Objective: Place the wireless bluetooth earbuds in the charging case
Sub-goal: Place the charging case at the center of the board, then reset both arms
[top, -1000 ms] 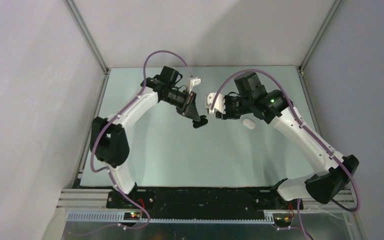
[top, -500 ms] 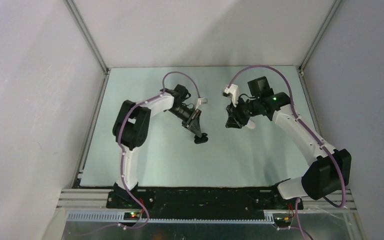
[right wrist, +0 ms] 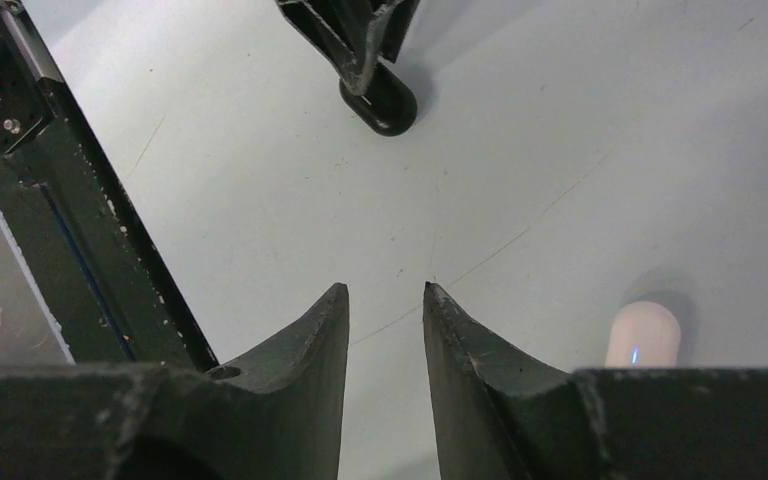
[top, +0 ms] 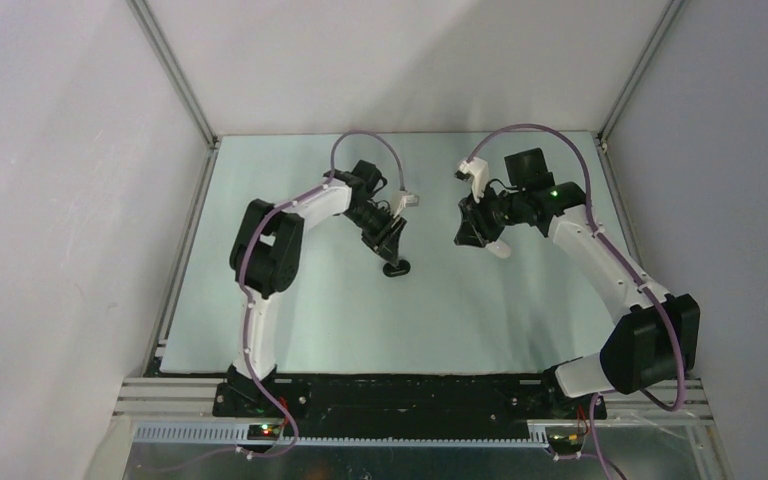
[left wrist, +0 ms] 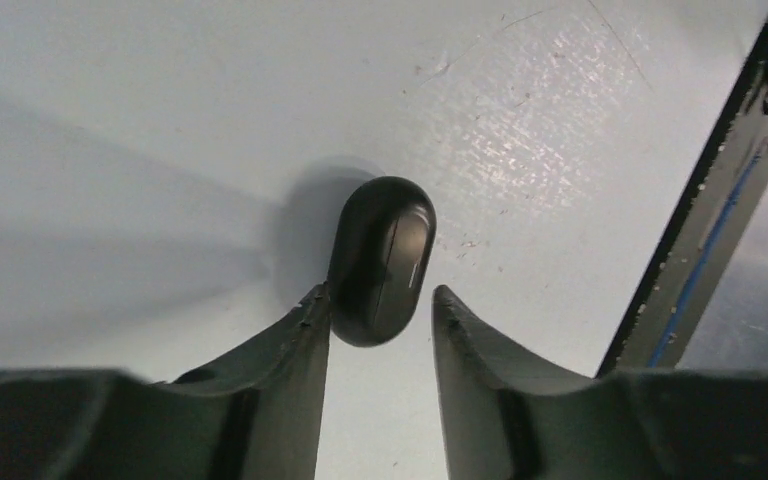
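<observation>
Pale green desk (top: 310,310), dark rail (top: 390,395) along its near edge. left arm (top: 265,250) and right arm (top: 610,275) both reach in twd the far-middle of the desk, wrists facing each other, well apart.

left gripper (top: 392,245): open, tilted down, tips at the desk. black case (top: 396,268) lies flat on the desk right at those tips. Wrist cam: left gripper (left wrist: 378,300) straddles the near end of the black case (left wrist: 380,255). One finger is touching or just beside its side, the other has a visible gap, so no squeeze. Seam line runs lengthwise down the case; lid looks shut. Most of the case sticks out past the tips, twd the right arm's side.

right gripper (top: 472,235): slightly open, nothing btw the fingers, well above bare desk. white case (top: 500,250) sits on the desk just beside it, on the near side. Wrist cam: right gripper (right wrist: 382,295) has a narrow gap w/ only desk showing through. white case (right wrist: 643,335) is off to one side, outside the fingers, not touching, w/ a small blue LED (right wrist: 635,355) lit on it. Same view shows the black case (right wrist: 380,105) farther ahead under the left gripper (right wrist: 355,35).
</observation>
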Controlling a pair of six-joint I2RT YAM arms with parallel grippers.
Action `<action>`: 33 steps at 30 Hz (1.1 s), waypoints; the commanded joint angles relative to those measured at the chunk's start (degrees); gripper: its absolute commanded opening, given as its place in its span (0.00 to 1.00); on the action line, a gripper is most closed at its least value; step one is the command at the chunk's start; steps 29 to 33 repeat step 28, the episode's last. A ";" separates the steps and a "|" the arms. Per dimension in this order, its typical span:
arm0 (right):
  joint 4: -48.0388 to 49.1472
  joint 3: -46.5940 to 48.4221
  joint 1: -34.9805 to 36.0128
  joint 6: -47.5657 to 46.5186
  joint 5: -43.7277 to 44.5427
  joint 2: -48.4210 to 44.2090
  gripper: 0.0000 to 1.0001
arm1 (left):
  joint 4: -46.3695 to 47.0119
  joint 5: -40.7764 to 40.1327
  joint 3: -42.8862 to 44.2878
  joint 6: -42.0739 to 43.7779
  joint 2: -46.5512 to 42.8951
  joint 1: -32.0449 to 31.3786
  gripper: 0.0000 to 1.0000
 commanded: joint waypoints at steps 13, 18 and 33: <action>5.15 7.03 -6.93 7.17 6.10 -6.12 0.76 | 7.53 -17.14 -6.26 -7.45 -36.35 6.71 0.68; 15.46 9.37 -8.21 19.64 21.68 -9.22 0.99 | 16.63 -32.08 -12.17 -14.67 -48.64 11.41 0.99; 20.47 4.23 -5.61 27.07 36.81 -10.98 1.00 | 32.05 -46.34 -26.85 -22.02 -61.05 13.05 1.00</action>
